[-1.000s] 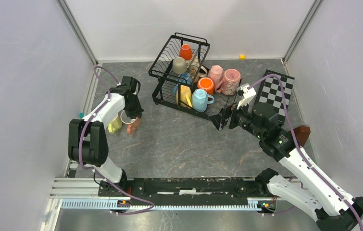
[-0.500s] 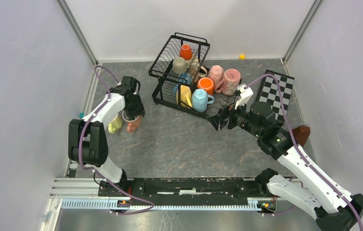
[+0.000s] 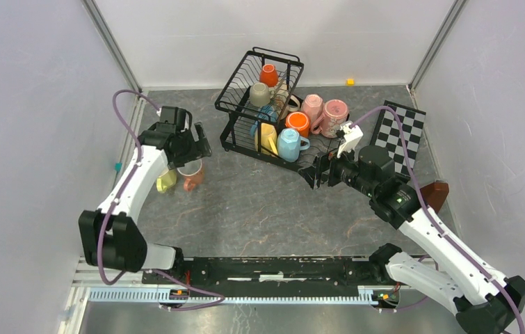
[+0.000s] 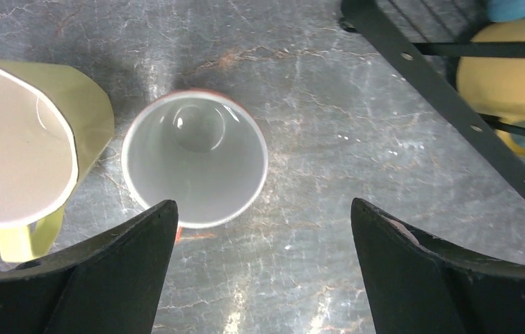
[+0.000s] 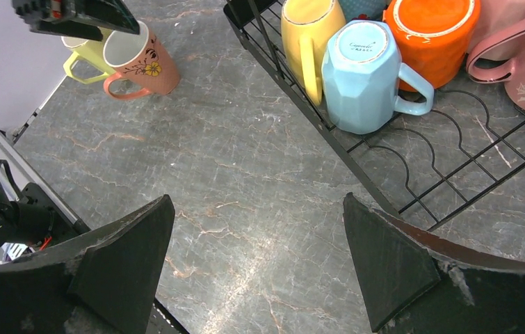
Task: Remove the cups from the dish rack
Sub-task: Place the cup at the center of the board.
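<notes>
Now the left pincer [image 4: 263, 209] is hovering spread wide and gripping nothing. A salmon cup [image 4: 195, 167] is standing upright on the table [image 5: 245, 174] beneath it, with a yellow-green cup [image 4: 16, 167] sitting just beside that. The right pincer [image 5: 258, 200] is likewise gaping empty. The dish rack [image 4: 440, 92] is lying just ahead of it, and a light blue cup [image 5: 360, 76] is resting upside down on the lower tray.

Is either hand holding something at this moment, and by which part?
Nothing is held. The left hand hangs open over a peach cup; the right hand is open and empty.
</notes>
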Available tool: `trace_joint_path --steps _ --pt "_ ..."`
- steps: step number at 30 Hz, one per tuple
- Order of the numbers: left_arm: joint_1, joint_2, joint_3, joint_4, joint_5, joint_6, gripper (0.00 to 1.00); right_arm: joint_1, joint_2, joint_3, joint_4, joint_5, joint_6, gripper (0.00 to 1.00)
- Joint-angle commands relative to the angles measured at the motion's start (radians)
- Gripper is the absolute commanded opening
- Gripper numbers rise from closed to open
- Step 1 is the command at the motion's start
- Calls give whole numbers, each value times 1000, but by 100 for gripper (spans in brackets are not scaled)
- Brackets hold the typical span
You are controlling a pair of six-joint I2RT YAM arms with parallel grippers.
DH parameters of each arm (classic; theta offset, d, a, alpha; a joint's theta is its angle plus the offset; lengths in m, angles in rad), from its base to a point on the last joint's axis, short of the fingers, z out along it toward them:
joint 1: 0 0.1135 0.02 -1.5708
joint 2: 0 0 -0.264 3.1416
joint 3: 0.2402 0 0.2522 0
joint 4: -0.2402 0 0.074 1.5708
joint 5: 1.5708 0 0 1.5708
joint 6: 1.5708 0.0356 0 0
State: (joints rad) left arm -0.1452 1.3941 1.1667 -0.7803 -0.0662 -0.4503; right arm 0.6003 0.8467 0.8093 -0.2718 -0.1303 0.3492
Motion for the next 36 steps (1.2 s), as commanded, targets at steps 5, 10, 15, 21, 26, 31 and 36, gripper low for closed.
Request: trace_joint_path --steps 5,10,15,21,26,31,36 --pt "-18 -219 -21 -28 115 37 100 0 21 45 1 22 -31 98" --pt "-37 -376 -90 43 322 13 100 1 40 60 -14 66 -54 98" --pt "-86 -493 -129 84 426 -24 100 -2 64 64 -18 119 -74 98" --pt "-200 -582 -173 141 455 -84 100 -6 126 84 -15 228 -95 98" --pt "-281 -607 -191 168 438 -109 100 -35 220 137 1 297 -62 98" --pt "-313 -600 -178 167 440 -96 100 -92 337 155 94 266 -101 98" --pt "-319 -592 -174 163 452 -95 100 -222 461 146 168 183 -89 98"
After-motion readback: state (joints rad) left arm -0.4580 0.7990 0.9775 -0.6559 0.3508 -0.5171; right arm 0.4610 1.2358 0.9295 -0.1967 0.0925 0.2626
